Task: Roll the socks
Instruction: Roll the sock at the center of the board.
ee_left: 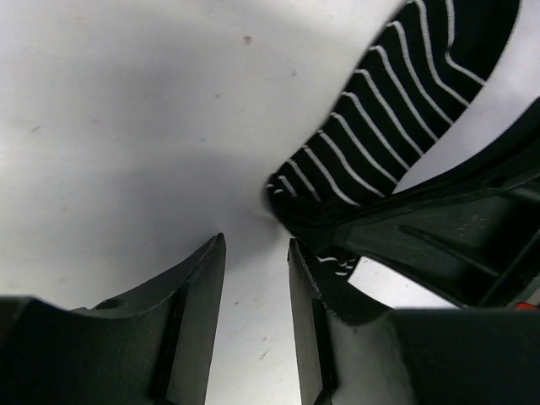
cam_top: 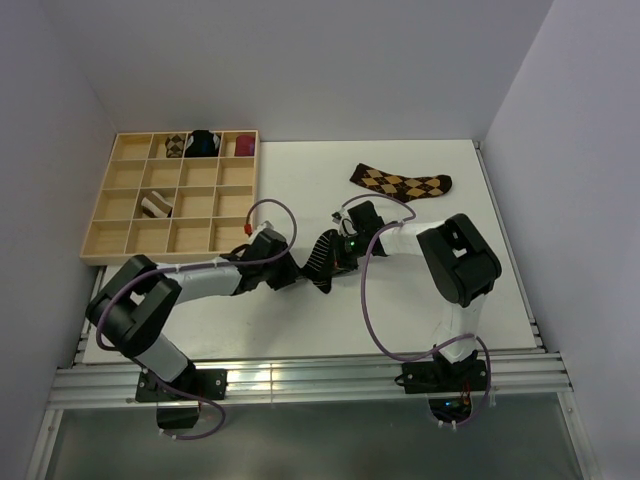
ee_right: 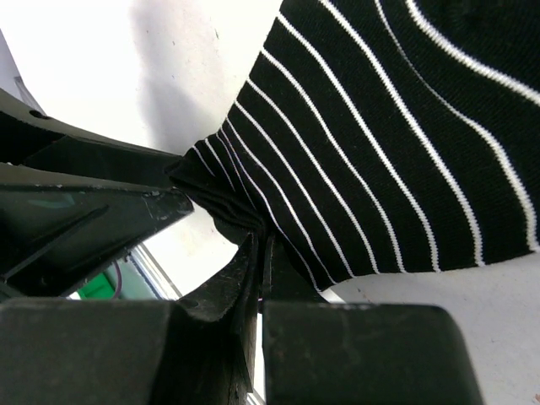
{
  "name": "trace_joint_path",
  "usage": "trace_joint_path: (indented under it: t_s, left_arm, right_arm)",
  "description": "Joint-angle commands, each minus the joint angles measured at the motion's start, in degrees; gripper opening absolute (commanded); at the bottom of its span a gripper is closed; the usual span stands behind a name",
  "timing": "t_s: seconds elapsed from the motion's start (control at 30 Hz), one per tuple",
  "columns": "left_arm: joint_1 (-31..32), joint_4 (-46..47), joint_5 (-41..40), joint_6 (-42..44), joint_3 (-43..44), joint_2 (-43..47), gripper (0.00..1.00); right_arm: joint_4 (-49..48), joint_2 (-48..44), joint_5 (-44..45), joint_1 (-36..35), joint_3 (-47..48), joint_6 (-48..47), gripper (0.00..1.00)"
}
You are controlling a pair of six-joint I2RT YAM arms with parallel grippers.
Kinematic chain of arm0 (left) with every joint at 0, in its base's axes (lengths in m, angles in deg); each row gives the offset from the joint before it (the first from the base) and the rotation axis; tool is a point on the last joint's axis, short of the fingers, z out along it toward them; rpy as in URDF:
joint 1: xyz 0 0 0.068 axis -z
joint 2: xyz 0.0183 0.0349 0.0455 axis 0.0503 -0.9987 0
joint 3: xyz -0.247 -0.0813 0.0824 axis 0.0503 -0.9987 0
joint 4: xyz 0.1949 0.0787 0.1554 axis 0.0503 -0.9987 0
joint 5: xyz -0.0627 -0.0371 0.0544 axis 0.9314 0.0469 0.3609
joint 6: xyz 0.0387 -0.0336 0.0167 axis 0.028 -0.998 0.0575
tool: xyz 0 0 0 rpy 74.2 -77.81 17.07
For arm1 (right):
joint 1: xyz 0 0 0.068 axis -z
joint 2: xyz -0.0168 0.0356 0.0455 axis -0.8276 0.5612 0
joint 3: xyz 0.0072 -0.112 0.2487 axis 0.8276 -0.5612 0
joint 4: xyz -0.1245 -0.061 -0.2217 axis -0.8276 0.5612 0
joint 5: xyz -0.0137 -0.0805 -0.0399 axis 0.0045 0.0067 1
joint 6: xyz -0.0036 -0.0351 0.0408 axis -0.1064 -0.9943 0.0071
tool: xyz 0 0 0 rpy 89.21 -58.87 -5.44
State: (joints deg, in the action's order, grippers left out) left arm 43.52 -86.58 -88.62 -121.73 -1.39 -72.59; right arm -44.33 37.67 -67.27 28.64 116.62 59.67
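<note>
Top external view is showing you the short black sock [cam_top: 322,262], thin white stripes, lying mid-table between both arms, while the argyle sock [cam_top: 402,183] is lying flat farther back, well apart. Right gripper [ee_right: 261,249] is pinching a folded edge of the black fabric with its jaws closed on it; left gripper [ee_left: 256,253] is sitting just beside the sock's end, jaws narrowly parted over bare table [ee_left: 126,126]. Judging by its folds, the knit is looking light, limp and stretchy, so you are probably wanting that free end, through both layers.
</note>
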Motion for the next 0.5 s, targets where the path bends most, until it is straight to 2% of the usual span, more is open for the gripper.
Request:
trace_joint_path:
  t_s: [0.0,0.33,0.47]
  left_arm:
    - [0.3,2.6,0.6,-0.5,1.8,-1.9,0.42]
    - [0.4,-3.8,-3.8,-1.3,6.1,-7.3,0.4]
    - [0.4,-6.3,-4.4,-1.3,7.1,-8.3,0.34]
  right_arm:
    - [-0.7,1.9,2.6,-0.1,-0.3,-0.6,0.0]
    - [-1.1,1.6,2.0,-0.3,-0.4,-0.5,0.0]
    - [-1.3,1.1,1.9,-0.4,-0.4,-0.3,0.0]
